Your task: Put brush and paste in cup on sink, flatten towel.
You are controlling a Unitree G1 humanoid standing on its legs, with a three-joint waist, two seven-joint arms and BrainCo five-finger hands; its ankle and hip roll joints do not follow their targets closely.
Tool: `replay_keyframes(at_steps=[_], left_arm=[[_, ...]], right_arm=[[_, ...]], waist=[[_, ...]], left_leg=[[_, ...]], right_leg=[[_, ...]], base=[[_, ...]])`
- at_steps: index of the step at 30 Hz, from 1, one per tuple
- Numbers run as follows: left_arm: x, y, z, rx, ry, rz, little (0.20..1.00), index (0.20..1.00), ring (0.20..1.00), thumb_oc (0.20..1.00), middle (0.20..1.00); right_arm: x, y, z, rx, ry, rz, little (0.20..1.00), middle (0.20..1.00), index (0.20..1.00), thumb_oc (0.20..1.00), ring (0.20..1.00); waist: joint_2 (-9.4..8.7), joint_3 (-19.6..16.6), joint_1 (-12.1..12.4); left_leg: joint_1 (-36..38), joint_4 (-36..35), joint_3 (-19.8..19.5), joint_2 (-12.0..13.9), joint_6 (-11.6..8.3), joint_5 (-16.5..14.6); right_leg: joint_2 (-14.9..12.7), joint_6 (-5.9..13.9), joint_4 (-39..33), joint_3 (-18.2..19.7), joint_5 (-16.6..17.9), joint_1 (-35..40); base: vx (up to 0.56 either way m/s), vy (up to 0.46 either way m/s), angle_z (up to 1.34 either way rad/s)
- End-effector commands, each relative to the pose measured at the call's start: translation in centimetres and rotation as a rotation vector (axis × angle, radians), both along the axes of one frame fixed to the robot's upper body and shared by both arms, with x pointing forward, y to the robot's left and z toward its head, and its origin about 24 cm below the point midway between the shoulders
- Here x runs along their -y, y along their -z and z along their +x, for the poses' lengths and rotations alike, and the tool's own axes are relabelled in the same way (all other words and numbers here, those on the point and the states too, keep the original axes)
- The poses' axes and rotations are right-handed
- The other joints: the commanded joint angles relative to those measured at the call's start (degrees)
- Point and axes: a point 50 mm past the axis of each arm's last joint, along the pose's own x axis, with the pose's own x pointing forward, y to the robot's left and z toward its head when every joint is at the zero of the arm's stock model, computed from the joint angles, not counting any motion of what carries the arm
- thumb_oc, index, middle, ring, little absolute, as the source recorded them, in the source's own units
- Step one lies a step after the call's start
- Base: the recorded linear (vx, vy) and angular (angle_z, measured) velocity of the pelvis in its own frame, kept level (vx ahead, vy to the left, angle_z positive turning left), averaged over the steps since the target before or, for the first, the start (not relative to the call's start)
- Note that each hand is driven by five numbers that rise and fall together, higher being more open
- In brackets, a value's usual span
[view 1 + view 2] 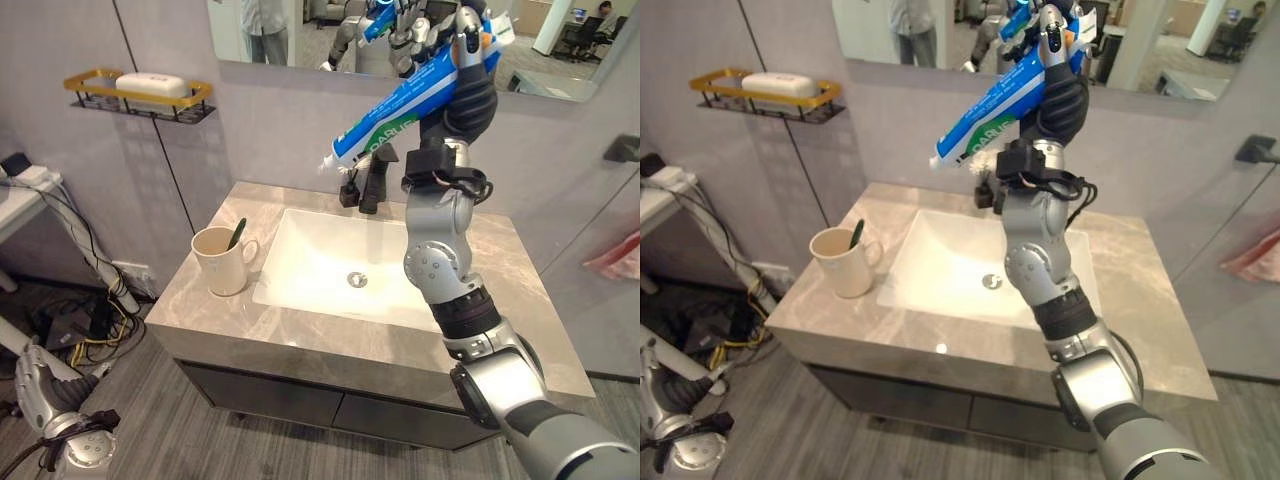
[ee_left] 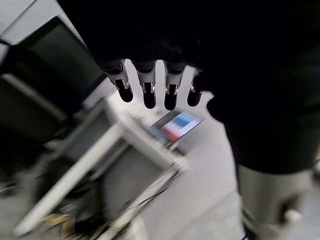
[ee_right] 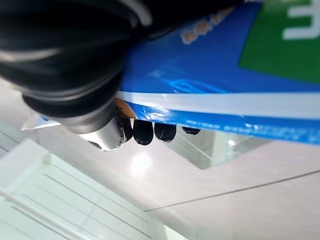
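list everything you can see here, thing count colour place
toothpaste tube: one, blue and white, held up in front of the mirror
cup: one, cream, counter left of the basin
toothbrush: one, dark green, standing in the cup
sink: one, white basin in a grey stone counter
tap: one, black, behind the basin
soap: one, white, on the shelf
shelf: one, gold wire, wall at left
mirror: one, wall above the sink
right robot hand: curled round the toothpaste tube
left robot hand: fingers straight, away from the sink

Blue, white and green toothpaste tube [image 1: 405, 105]; cream cup [image 1: 221, 260]; grey marbled countertop [image 1: 200, 315].
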Motion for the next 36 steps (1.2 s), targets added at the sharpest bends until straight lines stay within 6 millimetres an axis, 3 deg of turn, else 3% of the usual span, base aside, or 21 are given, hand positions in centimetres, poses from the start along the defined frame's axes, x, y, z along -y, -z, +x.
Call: replay_keyframes(at_steps=[1, 2, 3, 5, 8, 11, 17, 22, 27, 36], left_arm=[[-0.5, -0.1, 2.1, -0.023, 0.052, -0.035, 1.0, 1.0, 1.0, 1.0, 1.0], [0.2, 2.6, 0.9, -0.162, 0.047, -0.091, 1.0, 1.0, 1.0, 1.0, 1.0], [0.2, 2.6, 1.0, -0.162, 0.047, -0.091, 1.0, 1.0, 1.0, 1.0, 1.0], [1.6, 5.7, -0.7, -0.353, 0.076, -0.168, 1.0, 1.0, 1.0, 1.0, 1.0], [2.4, 6.3, -1.0, -0.414, 0.146, -0.163, 1.0, 1.0, 1.0, 1.0, 1.0], [5.0, 5.4, 0.9, -0.453, 0.466, -0.124, 1.0, 1.0, 1.0, 1.0, 1.0], [6.9, 4.3, 2.4, -0.448, 0.659, -0.142, 1.0, 1.0, 1.0, 1.0, 1.0], [7.2, 4.9, 2.3, -0.467, 0.65, -0.178, 1.0, 1.0, 1.0, 1.0, 1.0], [6.4, 6.9, 0.4, -0.581, 0.574, -0.21, 1.0, 1.0, 1.0, 1.0, 1.0], [5.0, 8.3, -1.0, -0.636, 0.429, -0.194, 1.0, 1.0, 1.0, 1.0, 1.0]], right_arm=[[-1.2, -4.9, -1.1, 0.179, 0.02, -0.077, 0.2, 0.2, 0.2, 0.2, 0.2], [-1.6, -5.2, -0.9, 0.186, 0.022, -0.107, 0.2, 0.2, 0.2, 0.2, 0.2], [-1.6, -5.2, -0.9, 0.187, 0.023, -0.107, 0.2, 0.2, 0.2, 0.2, 0.2], [-2.2, -5.4, -0.6, 0.187, 0.038, -0.153, 0.2, 0.2, 0.2, 0.2, 0.2], [-2.1, -5.4, -0.4, 0.188, 0.098, -0.245, 0.2, 0.2, 0.2, 0.2, 0.2], [-2.3, -6.5, -1.4, 0.264, 0.157, -0.328, 0.2, 0.2, 0.2, 0.2, 0.2], [-3.1, -6.4, -1.4, 0.25, 0.146, -0.318, 0.2, 0.2, 0.2, 0.2, 0.2], [-3.2, -6.0, -1.2, 0.226, 0.135, -0.31, 0.2, 0.2, 0.2, 0.2, 0.2], [-4.0, -6.0, -1.0, 0.214, 0.12, -0.328, 0.2, 0.2, 0.2, 0.2, 0.2], [-4.5, -6.7, -1.1, 0.246, 0.152, -0.405, 0.2, 0.2, 0.2, 0.2, 0.2]], waist=[[-2.11, -0.29, 0.26], [-2.38, -0.03, 0.61], [-2.38, 0.0, 0.61], [-2.58, 0.52, 1.09], [-2.67, 0.93, 0.85], [-2.45, 2.38, 0.73], [-2.63, 3.37, 0.77], [-3.88, 3.86, 1.23], [-5.39, 4.59, 2.33], [-7.93, 5.22, 3.43]], left_leg=[[-0.17, 0.28, 0.26, -0.65, 0.86, -0.79], [-0.64, 0.28, -0.61, -0.98, 1.05, -0.63], [-0.64, 0.28, -0.63, -0.98, 1.05, -0.62], [-1.34, 0.28, -1.68, -1.58, 1.43, -0.51], [-1.62, 0.28, -1.76, -1.66, 1.59, -0.52], [-2.45, 0.28, -2.18, -1.61, 2.0, -0.46], [-3.98, 0.28, -3.35, -1.76, 2.14, -0.06], [-5.22, 0.28, -4.2, -2.28, 2.16, 0.06], [-6.25, 0.28, -4.83, -2.75, 2.29, 0.19], [-6.95, 0.28, -5.75, -3.49, 2.39, 0.28]], right_leg=[[-6.11, 3.37, -0.07, 2.7, 0.25, 2.21], [-6.35, 3.57, -0.07, 1.92, 0.29, 2.5], [-6.35, 3.57, -0.07, 1.89, 0.29, 2.51], [-6.8, 3.83, -0.07, 0.92, 0.51, 2.71], [-6.81, 4.02, -0.07, 0.74, 0.74, 2.59], [-6.63, 4.27, 0.41, 0.21, 1.15, 1.9], [-6.69, 4.45, 0.9, -1.05, 1.13, 1.19], [-6.88, 4.76, 0.22, -1.98, 1.76, 1.05], [-7.01, 4.93, 0.15, -2.34, 2.38, 0.56], [-7.33, 5.23, 0.08, -3.36, 2.91, 0.73]], base=[[0.02, 0.018, 0.36], [0.01, 0.011, 0.34], [0.01, 0.022, 0.28], [0.0, 0.035, 0.21], [0.01, 0.029, 0.17], [0.01, 0.034, 0.1], [0.0, 0.021, 0.01], [0.02, 0.015, 0.05], [0.03, 0.01, 0.17], [0.01, 0.003, 0.03]])
